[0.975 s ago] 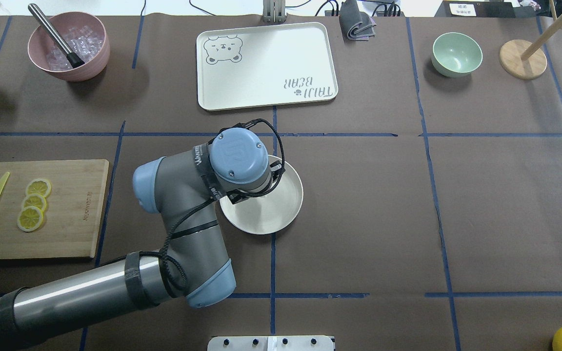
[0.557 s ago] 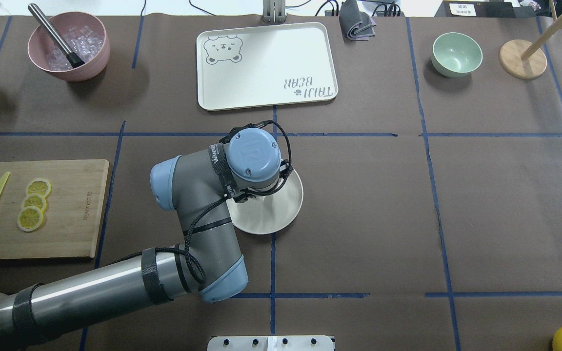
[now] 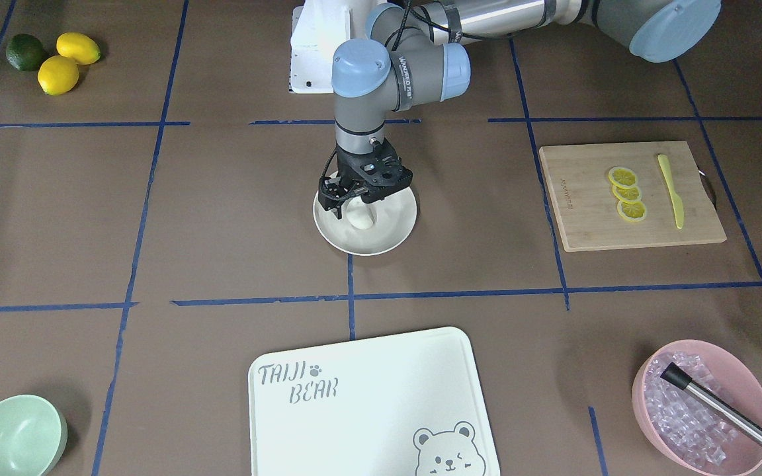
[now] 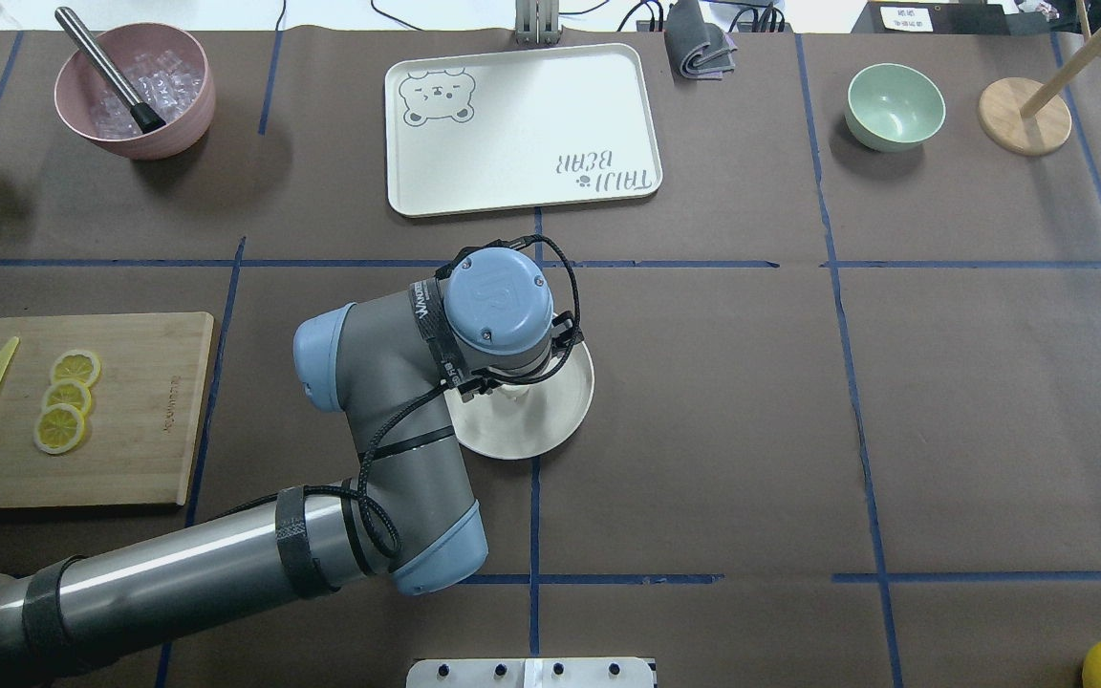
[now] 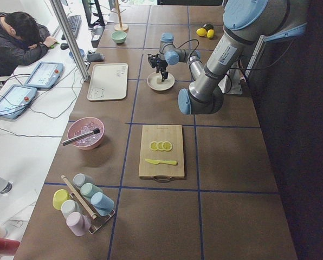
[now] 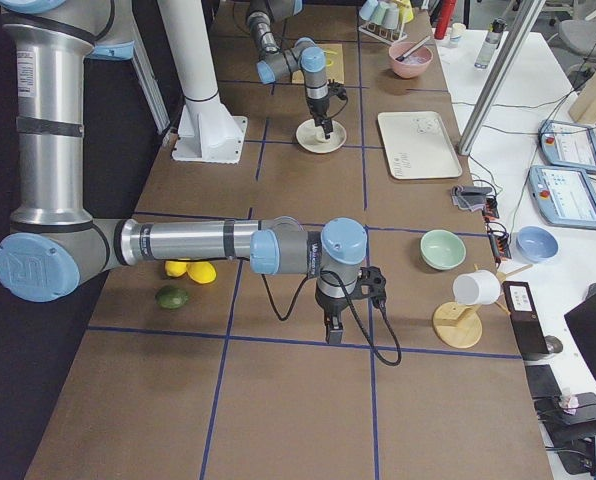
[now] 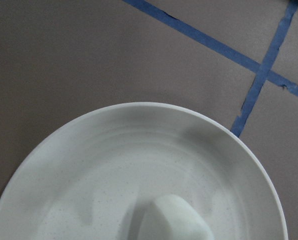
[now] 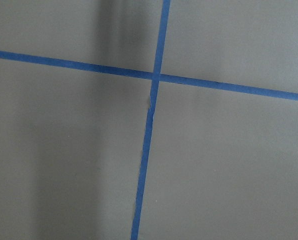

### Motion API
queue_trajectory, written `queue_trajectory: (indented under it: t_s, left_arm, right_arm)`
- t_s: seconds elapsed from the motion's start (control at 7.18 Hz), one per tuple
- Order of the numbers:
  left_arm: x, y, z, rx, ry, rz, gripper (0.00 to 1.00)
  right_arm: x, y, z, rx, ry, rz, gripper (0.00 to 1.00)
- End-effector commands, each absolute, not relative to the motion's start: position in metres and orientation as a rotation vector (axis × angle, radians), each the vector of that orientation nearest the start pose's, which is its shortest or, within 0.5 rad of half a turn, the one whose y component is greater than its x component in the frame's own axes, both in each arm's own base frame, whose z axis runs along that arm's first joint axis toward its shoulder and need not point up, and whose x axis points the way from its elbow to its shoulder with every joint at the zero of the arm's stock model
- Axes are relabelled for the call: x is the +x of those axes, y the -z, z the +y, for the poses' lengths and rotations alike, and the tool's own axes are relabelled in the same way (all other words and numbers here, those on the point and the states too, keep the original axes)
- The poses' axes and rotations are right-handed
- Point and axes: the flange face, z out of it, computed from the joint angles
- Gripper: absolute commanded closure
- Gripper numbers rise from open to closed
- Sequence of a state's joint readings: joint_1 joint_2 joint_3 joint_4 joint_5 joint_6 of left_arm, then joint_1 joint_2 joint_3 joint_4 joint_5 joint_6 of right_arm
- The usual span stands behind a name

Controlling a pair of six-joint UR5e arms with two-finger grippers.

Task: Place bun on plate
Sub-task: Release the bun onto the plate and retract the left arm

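Front view: my left pincer [image 3: 354,210] hangs low over the plate [image 3: 391,228], with fingers either side of the bun [image 3: 361,219]. The bun seems to touch the plate, but I cannot tell whether I am gripping it or have let go.

Overhead: in the last second my wrist shifted only slightly over the plate. At most release and retreat look to be left.

Wrist view: the bun lies well inside the rim.

The cutting board [image 4: 130,411] and bear tray [image 4: 522,129] sit well apart, so nothing blocks a lift.

Right view: my right pincer [image 6: 330,335] idles far off, and I cannot tell its state.
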State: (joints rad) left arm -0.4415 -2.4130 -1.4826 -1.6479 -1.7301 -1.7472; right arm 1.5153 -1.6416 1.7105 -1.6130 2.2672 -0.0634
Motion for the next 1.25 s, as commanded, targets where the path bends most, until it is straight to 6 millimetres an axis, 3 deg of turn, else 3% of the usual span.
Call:
queue_trajectory:
  t_s: [0.0, 0.42, 0.84, 1.11]
  left_arm:
    - [0.582, -0.173, -0.413, -0.072, 0.373, 0.841, 0.01]
    - [0.426, -0.238, -0.404, 0.026, 0.014, 0.720, 0.01]
    - [0.279, -0.347, -0.458, 0.058, -0.217, 0.635, 0.00]
    - [0.165, -0.420, -0.478, 0.085, -0.315, 0.564, 0.00]
  right_arm:
    - [0.044, -0.633, -0.466, 0.029, 0.123, -0.697, 0.00]
    - [0.044, -0.634, -0.465, 0.028, 0.126, -0.697, 0.00]
    - [0.044, -0.635, -0.465, 0.029, 0.132, -0.698, 0.00]
    - [0.043, -0.634, -0.465, 0.029, 0.133, -0.701, 0.00]
